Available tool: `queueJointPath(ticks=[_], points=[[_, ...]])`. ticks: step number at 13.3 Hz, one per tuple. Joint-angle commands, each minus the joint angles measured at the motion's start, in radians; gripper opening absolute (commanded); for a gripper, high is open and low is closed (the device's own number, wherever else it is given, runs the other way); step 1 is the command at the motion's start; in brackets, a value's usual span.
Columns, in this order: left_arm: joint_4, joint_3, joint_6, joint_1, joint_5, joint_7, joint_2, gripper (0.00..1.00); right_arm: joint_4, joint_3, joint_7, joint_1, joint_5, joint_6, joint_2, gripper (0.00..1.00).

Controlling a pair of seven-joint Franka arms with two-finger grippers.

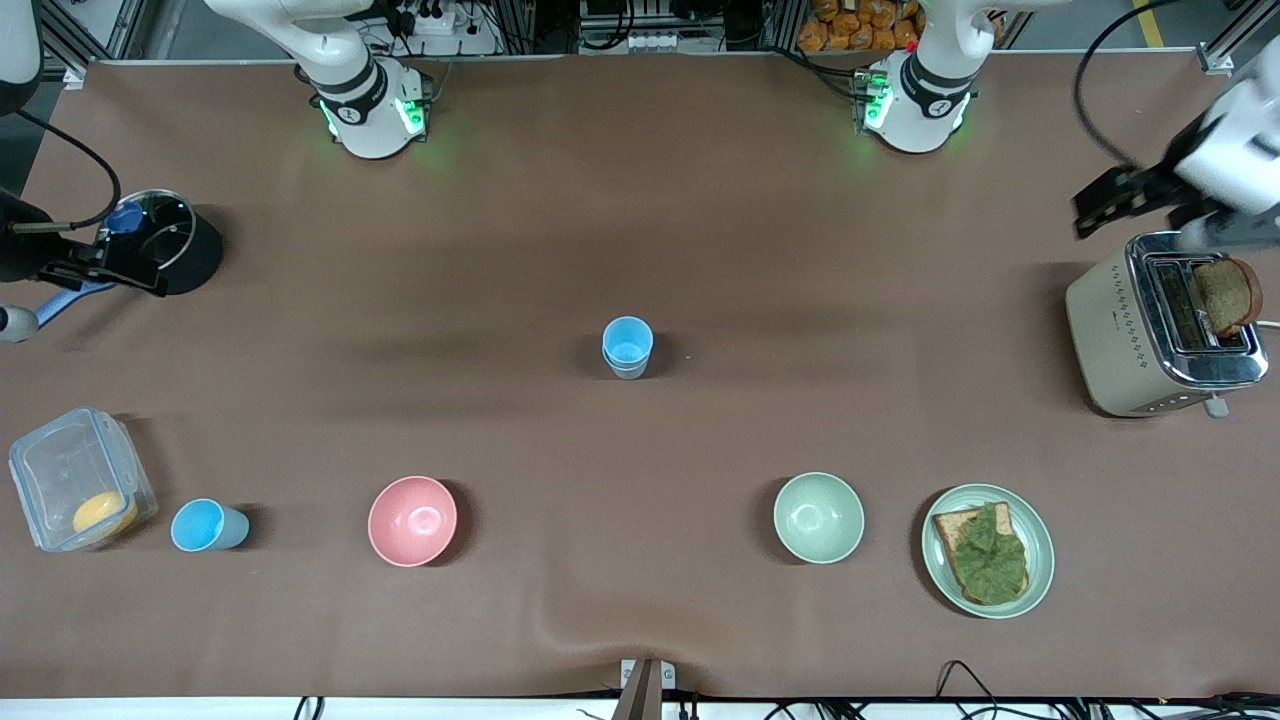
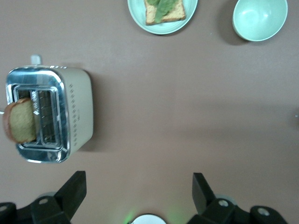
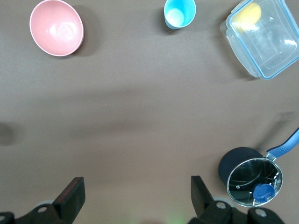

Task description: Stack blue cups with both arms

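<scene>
Two nested light-blue cups stand upright at the middle of the table; a second edge shows just under the top rim. A brighter blue cup [image 1: 207,525] stands near the front camera toward the right arm's end, next to a clear container, and also shows in the right wrist view [image 3: 180,12]. My left gripper [image 1: 1105,200] hangs open and empty over the table beside the toaster [image 2: 138,186]. My right gripper [image 1: 140,275] hangs open and empty over the black pot's edge [image 3: 138,186]. Both are well away from the cups.
A pink bowl [image 1: 412,520] and a pale-green bowl [image 1: 818,517] sit nearer the front camera than the middle cups. A plate with toast and lettuce [image 1: 1040,560], a toaster with bread [image 1: 1120,330], a clear container [image 1: 70,470] and a lidded black pot [image 1: 195,255] stand at the table's ends.
</scene>
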Motion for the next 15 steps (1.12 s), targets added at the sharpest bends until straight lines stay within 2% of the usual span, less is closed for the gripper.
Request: queueJointPath(ticks=[1, 4, 15], points=[[0.037, 0.005, -0.076, 0.050, -0.024, 0.066, -0.012, 1.00, -0.022, 0.012, -0.008, -0.015, -0.014, 0.000, -0.022, 1.00], [0.062, 0.001, -0.125, 0.070, -0.024, 0.068, -0.018, 1.00, -0.022, 0.012, -0.009, -0.015, -0.014, 0.000, -0.022, 1.00], [0.100, 0.007, -0.120, 0.073, -0.056, 0.014, 0.002, 1.00, -0.022, 0.012, -0.010, -0.015, -0.014, 0.000, -0.022, 1.00]])
